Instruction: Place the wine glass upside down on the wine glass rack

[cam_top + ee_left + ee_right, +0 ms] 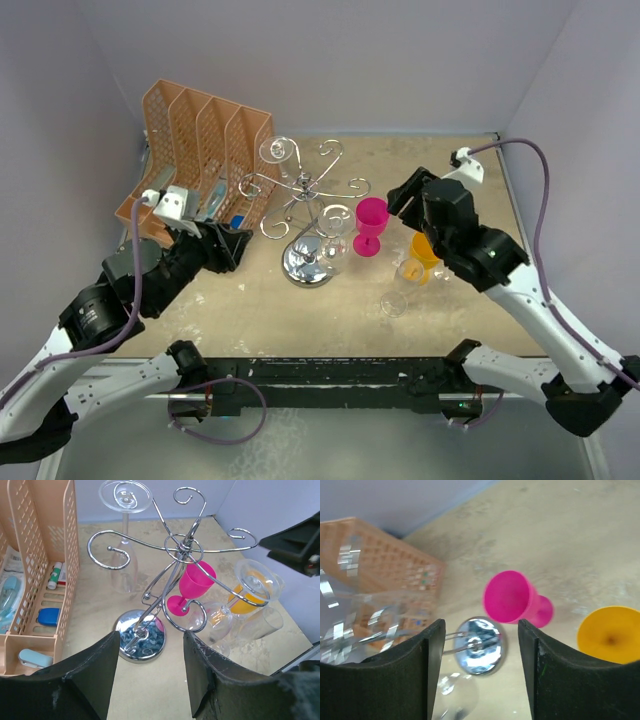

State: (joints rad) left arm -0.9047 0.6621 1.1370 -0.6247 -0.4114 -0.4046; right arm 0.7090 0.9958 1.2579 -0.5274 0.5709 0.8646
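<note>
**Both hands wide, empty**

My left hand (pixel 151 645) and right hand (pixel 481 630) gape, gripping nothing. One wine glass (pixel 276 152) hangs upside down on the wine glass rack (pixel 305 265). A second glass (pixel 335 235) seems hung too.

You are looking at a table (pixel 300 315) with a beige, mottled top, worn in paler and darker patches. Three plain, pale lilac-grey walls box it in: the back wall (pixel 350 60) at 12 o'clock, the left wall (pixel 50 110) at 9 o'clock and the right wall (pixel 595 90) at 3 o'clock. At 6 o'clock a black rail (pixel 330 372) runs along the table's near edge with a flat grey surface (pixel 350 450) below it, and the light is soft and even, throwing only faint shadows on the tabletop.
</note>
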